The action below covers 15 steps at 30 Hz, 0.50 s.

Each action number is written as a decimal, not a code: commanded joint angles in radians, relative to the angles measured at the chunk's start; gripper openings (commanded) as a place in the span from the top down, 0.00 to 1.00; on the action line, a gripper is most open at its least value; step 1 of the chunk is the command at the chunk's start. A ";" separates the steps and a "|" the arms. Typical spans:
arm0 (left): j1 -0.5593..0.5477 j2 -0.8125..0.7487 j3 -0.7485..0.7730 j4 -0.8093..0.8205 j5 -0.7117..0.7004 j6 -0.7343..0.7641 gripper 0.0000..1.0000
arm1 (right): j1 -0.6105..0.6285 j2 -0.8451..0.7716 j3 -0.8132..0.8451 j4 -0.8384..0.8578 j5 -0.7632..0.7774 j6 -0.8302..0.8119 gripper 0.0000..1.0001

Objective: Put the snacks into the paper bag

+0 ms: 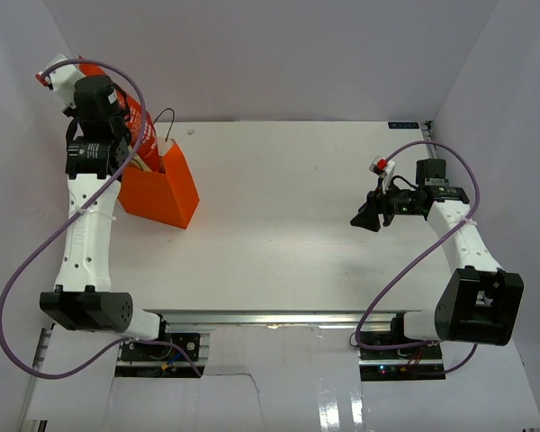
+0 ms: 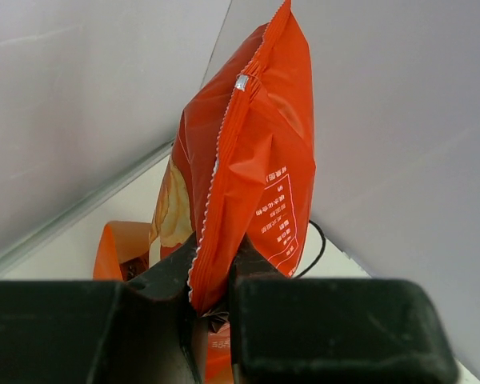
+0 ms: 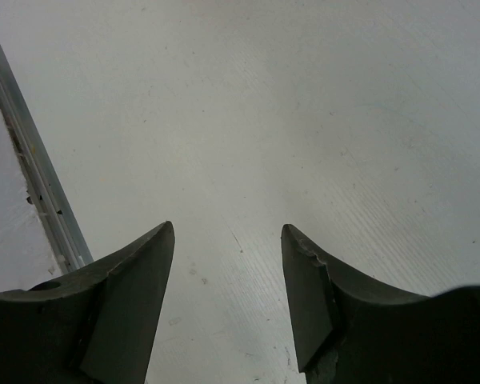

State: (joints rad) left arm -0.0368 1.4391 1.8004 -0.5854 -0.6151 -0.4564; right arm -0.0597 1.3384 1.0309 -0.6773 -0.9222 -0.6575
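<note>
Above the paper bag [image 1: 166, 200], far left of the table [image 1: 288, 252]: left gripper [image 2: 214, 276] clamped on the crisp packet [image 2: 252, 168], held upright by its edge. Right gripper [image 3: 228, 268] low over the table, jaws apart, nothing held.

The big shiny red-orange crisp packet [image 2: 248, 152] has a few short rows of tiny white print [image 2: 278, 210] on its side, but the letters are too small to read.

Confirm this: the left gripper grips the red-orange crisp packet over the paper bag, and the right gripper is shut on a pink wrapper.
Not quite: the right wrist view shows the right gripper open and empty over the table. The left gripper does grip the crisp packet over the paper bag.
</note>
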 commanded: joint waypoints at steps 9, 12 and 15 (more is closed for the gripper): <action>0.011 -0.152 -0.038 -0.054 0.066 -0.149 1.00 | -0.006 -0.015 -0.020 0.030 -0.033 -0.001 0.38; 0.012 -0.170 -0.036 -0.063 0.069 -0.150 1.00 | -0.006 -0.013 -0.022 0.030 -0.037 0.001 0.38; 0.011 -0.195 -0.033 -0.074 0.057 -0.146 1.00 | -0.006 -0.013 -0.020 0.030 -0.035 -0.001 0.38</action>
State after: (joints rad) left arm -0.0254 1.2934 1.7584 -0.6525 -0.5713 -0.5884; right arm -0.0597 1.3384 1.0161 -0.6704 -0.9268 -0.6571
